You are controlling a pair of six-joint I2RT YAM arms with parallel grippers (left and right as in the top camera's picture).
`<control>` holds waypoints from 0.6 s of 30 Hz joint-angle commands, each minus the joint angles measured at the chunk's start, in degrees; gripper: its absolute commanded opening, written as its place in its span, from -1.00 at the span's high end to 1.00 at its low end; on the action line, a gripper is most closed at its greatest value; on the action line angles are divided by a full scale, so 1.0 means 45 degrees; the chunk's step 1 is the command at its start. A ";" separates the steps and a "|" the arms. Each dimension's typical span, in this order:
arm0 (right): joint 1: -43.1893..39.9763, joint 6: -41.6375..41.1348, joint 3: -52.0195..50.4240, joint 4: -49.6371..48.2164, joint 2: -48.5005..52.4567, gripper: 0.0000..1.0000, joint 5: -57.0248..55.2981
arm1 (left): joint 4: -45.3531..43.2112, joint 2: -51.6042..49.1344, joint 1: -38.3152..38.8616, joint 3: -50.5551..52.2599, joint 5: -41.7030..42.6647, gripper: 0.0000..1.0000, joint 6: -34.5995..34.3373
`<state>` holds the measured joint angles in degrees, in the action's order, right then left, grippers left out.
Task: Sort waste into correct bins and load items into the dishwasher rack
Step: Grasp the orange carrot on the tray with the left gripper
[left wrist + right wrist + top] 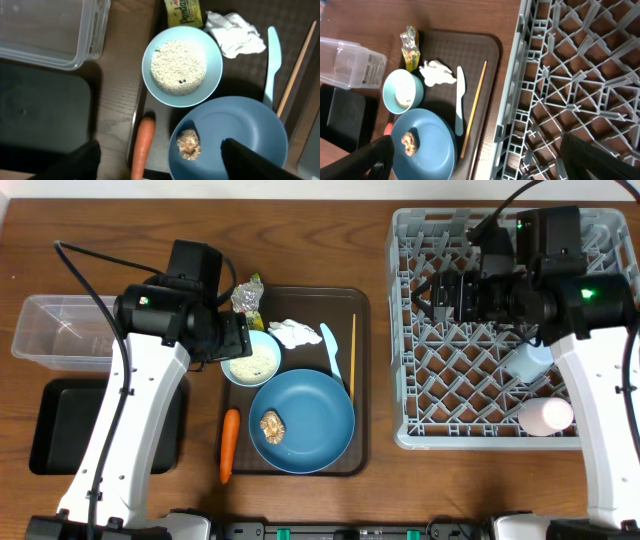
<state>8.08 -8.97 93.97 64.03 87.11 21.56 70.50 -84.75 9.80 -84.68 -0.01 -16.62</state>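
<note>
A brown serving tray [300, 302] holds the blue plate [315, 430] with a brown food lump [271, 426] on it. It also holds a small pale bowl [252, 361] of rice [178, 67], a white napkin [292, 332], a pale blue knife [333, 352], a chopstick [352, 355] and the wrapper [248, 294]. The carrot [229, 445] lies at the tray's left edge. My left gripper [165, 162] is open and empty above the rice bowl. My right gripper [485, 160] is open and empty over the grey rack's [420, 380] left side. A light blue cup [527, 360] and a pink cup [545, 416] sit in the rack.
The clear tub [60, 330] stands at the far left with the black tray [60, 425] in front of it. Both look empty. Bare wooden table lies between the serving tray and the rack.
</note>
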 commanded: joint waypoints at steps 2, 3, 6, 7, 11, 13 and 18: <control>0.0622 0.0058 -0.0005 0.0029 0.0287 -0.98 0.0214 | 0.0801 -0.0321 -0.0034 0.0865 -0.0257 -0.52 -0.0539; 0.0782 0.0063 -0.0005 0.0029 0.0306 -0.96 0.0199 | 0.1098 -0.0321 -0.0092 0.1117 -0.0282 -0.52 -0.0860; 0.1064 0.0063 -0.0005 -0.0039 0.0311 -0.95 0.0185 | 0.1666 -0.0311 -0.0228 0.1953 -0.0272 -0.47 -0.1141; 0.1117 0.0063 -0.0005 -0.0053 0.0311 -0.95 0.0131 | 0.1763 -0.0311 -0.0262 0.2288 -0.0243 -0.43 -0.1141; 0.1146 0.0058 -0.0005 -0.0019 0.0311 -0.92 -0.0189 | 0.1554 -0.0204 -0.0389 0.3546 -0.0019 -0.31 -0.1472; 0.1141 0.0058 -0.0005 -0.0019 0.0311 -0.92 -0.0180 | 0.1214 0.0005 -0.0389 0.4070 0.0170 -0.31 -0.1467; 0.1141 0.0058 -0.0005 0.0010 0.0311 -0.91 -0.0180 | -0.0049 0.1195 -0.0389 0.5950 0.0811 -0.29 -0.1472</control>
<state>12.99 -8.97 93.97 64.05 88.44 21.02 71.46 -83.26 8.34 -61.67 1.58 -22.50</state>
